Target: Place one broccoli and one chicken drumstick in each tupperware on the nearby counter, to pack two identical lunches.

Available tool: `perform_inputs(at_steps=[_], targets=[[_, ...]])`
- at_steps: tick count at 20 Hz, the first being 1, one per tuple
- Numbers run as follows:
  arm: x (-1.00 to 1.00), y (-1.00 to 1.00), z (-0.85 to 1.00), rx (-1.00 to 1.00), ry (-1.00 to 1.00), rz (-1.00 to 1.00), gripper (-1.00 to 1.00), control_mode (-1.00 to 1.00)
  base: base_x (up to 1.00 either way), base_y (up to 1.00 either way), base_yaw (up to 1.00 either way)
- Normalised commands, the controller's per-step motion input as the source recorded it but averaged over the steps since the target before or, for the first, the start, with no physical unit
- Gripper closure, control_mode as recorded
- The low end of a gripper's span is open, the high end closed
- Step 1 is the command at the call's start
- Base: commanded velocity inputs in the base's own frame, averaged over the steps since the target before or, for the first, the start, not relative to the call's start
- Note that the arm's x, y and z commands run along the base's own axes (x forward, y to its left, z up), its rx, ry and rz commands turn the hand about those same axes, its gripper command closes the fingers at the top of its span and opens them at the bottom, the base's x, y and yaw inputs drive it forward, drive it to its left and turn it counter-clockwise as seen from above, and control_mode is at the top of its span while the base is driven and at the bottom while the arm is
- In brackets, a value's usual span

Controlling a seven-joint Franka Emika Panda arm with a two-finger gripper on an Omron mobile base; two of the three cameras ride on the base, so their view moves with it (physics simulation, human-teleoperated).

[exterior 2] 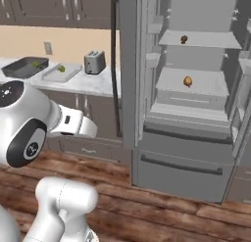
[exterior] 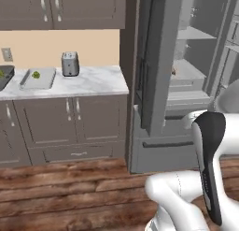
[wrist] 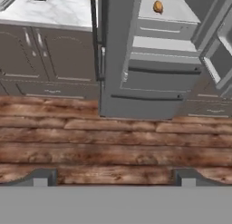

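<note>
- Hovering over the wooden floor [wrist: 113,146], the gripper [wrist: 113,177] is spread wide, holding nothing.
- Golden chicken drumstick [exterior 2: 187,81] on an open fridge [exterior 2: 196,113] shelf, darker drumstick [exterior 2: 184,39] above.
- Farther off, broccoli [exterior 2: 61,68] in pale tupperware [exterior 2: 54,74] on the marble counter [exterior: 93,83].

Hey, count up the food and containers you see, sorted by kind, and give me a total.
Broccoli: 2, one in the dark tupperware, one in the pale tupperware.
Chicken drumsticks: 2, a brown one and a golden one, on fridge shelves.
Tupperware: 2.
Total: 6.
</note>
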Motion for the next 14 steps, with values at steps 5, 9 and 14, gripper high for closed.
perform_inputs(at_steps=[5,9,14], targets=[[0.00,0.00,0.00,0.00,0.00,0.00,-1.00,1.00,0.00,-0.99,0.00],[0.00,0.00,0.00,0.00,0.00,0.00,-1.00,1.00,0.00,-0.91,0.00],[0.00,0.00,0.00,0.00,0.00,0.00,-1.00,1.00,0.25,-0.50,0.00]])
